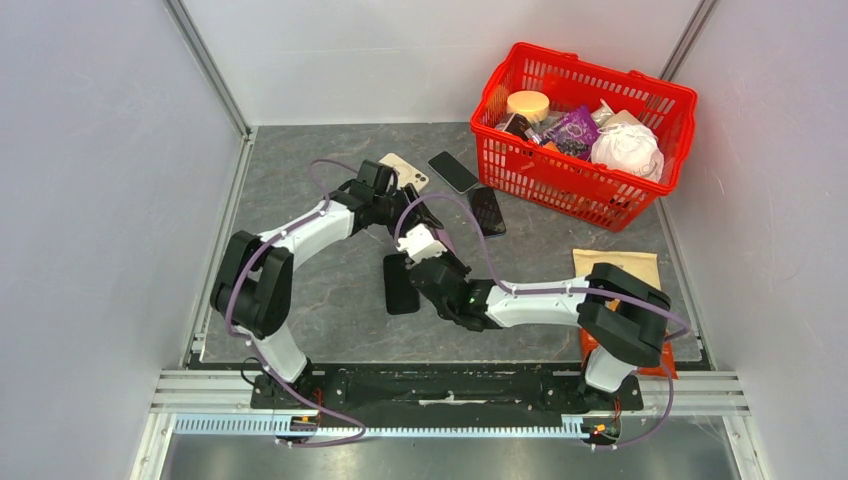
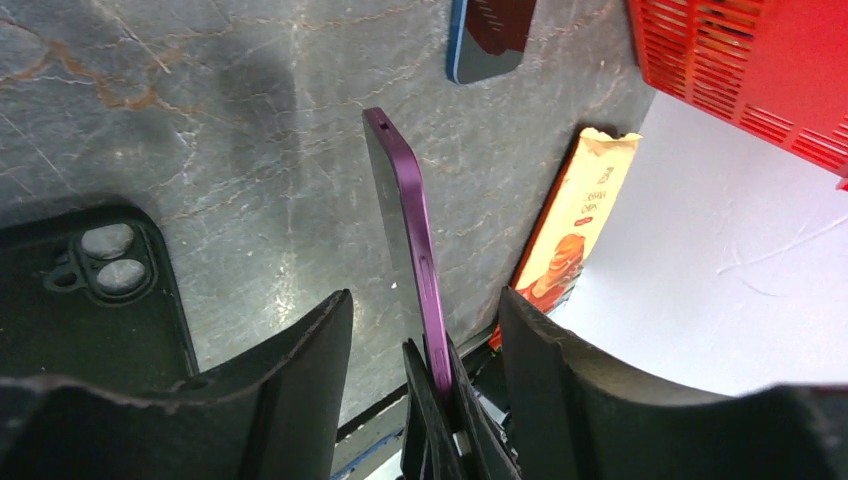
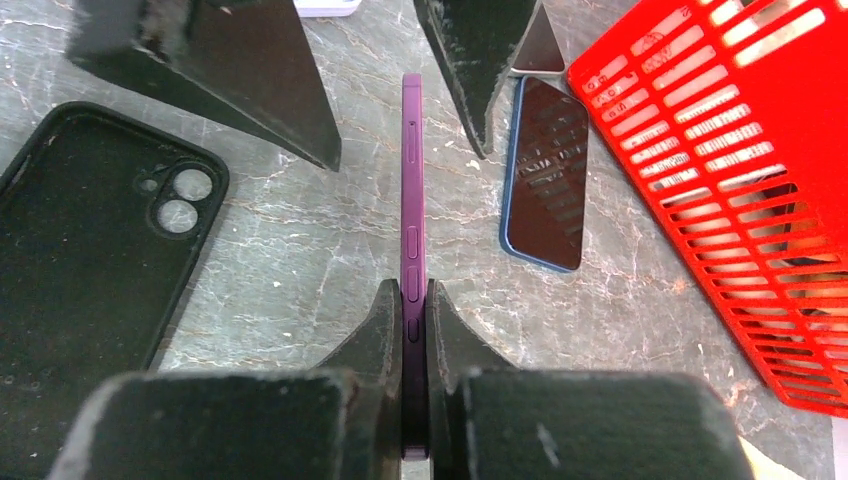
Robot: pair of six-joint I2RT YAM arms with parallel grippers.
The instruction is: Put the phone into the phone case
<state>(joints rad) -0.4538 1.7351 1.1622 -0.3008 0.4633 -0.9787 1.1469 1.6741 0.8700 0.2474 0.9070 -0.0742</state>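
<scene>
The purple phone (image 3: pixel 412 190) is held on edge above the table, and it also shows in the left wrist view (image 2: pixel 408 230) and the top view (image 1: pixel 412 217). My right gripper (image 3: pixel 413 312) is shut on its near end. My left gripper (image 2: pixel 425 335) is open, with one finger on each side of the phone's far end and not touching it. Those fingers (image 3: pixel 250 90) show at the top of the right wrist view. The black phone case (image 3: pixel 80 260) lies open side up on the table to the left of the phone, also seen from above (image 1: pixel 400 284).
A blue-edged phone (image 3: pixel 545 180) lies face up right of the held phone. Two more phones (image 1: pixel 403 170) (image 1: pixel 452 170) lie behind. A red basket (image 1: pixel 520 170) full of items stands at the back right. A tan and orange snack packet (image 2: pixel 570 220) lies at the right.
</scene>
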